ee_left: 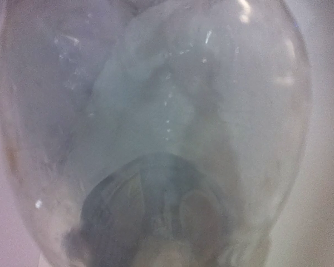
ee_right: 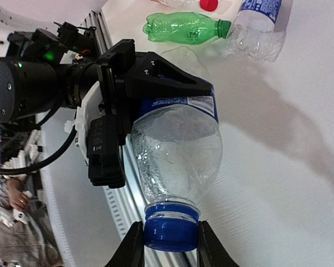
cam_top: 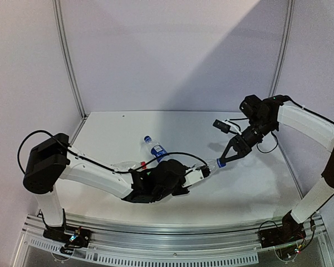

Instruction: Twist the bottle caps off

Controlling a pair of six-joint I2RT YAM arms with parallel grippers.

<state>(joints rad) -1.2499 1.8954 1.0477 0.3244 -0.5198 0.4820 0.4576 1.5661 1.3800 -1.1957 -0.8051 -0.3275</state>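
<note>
Your left gripper (ee_right: 183, 83) is clamped tight on the labelled body of the clear bottle (ee_right: 178, 150). It holds the bottle off the table (cam_top: 250, 183) with the neck toward the other arm, evidently to brace it against twisting. Your right gripper (ee_right: 171, 245) has its fingers closed flush on either side of the blue cap (ee_right: 171, 225) (the cap sits fully on the neck). The green bottle (ee_right: 181, 28) lies well apart, capped and awaiting attention.

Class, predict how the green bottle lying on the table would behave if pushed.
The green bottle lies on its side, so it would probably roll. It looks empty, so likely light; its thin plastic may dent.
</note>
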